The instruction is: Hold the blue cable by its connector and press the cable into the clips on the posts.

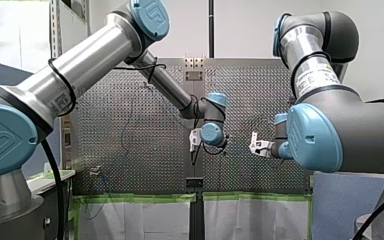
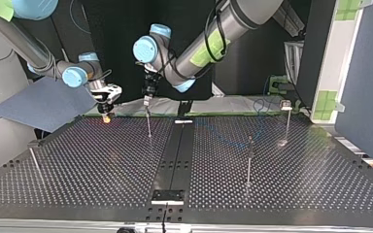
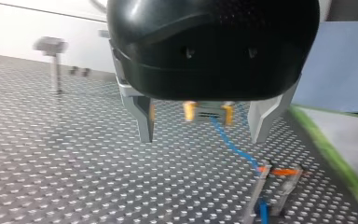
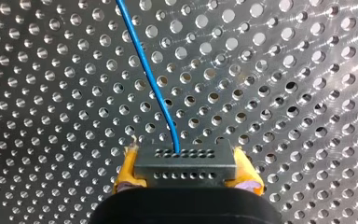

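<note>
Right tool (image 4: 186, 173): yellow pads closed on the dark connector (image 4: 182, 161), gripped across its ends. The blue cable (image 4: 151, 79) leaves the connector's face and runs away over the perforated table (image 4: 284, 93). Left tool (image 3: 205, 135): metal fingers (image 3: 142, 119) spread wide, holding nothing, with the connector just ahead of the gap between them. Past the connector the cable drops to a clip (image 3: 263, 170) with an orange part; seated or only lying across it, cannot tell. In the top view both tools hang in the upper centre-left of the frame, the left one apparently just over a thin post (image 2: 149, 127). Risks, as I judge them: the two tools are near each other, so any sideways drift could knock fingers against pads or connector. A pull along the cable could drag it out of the clip, or slip the connector in the pads. The cable is thin and slack, so pressing off-line would miss the slot or bend the post.
</note>
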Robot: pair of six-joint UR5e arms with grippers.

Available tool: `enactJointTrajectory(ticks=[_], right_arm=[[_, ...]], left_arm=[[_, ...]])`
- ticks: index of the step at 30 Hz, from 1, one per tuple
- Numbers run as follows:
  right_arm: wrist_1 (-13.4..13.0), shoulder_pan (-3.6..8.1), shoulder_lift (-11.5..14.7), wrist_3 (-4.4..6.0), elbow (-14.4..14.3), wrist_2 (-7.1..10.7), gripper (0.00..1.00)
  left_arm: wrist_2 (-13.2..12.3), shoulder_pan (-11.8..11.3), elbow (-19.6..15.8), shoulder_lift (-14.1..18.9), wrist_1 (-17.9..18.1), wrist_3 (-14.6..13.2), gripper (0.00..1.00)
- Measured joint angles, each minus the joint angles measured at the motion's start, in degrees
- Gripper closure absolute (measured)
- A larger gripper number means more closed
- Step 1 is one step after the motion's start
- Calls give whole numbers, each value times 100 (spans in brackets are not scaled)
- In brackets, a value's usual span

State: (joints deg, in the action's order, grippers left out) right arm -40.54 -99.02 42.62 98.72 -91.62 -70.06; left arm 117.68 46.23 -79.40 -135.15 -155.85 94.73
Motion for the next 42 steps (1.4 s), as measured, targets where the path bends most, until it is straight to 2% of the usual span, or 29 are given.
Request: enactJointTrajectory(ticks=[10,25,30,42], right_arm=[[51,12,1,-3,-1,0,100],[84,15,1,-11,1,0,100],[83,15,-1,-14,0,0,100],[86,15,3,-4,1,0,100]], left_arm=[[7,-67,-465,466,464,326,0],[8,-85,-1259,1259,1240,464,0],[-7,-76,-1493,1493,1312,549,0],[63,-45,-2104,2105,1216,729,0]])
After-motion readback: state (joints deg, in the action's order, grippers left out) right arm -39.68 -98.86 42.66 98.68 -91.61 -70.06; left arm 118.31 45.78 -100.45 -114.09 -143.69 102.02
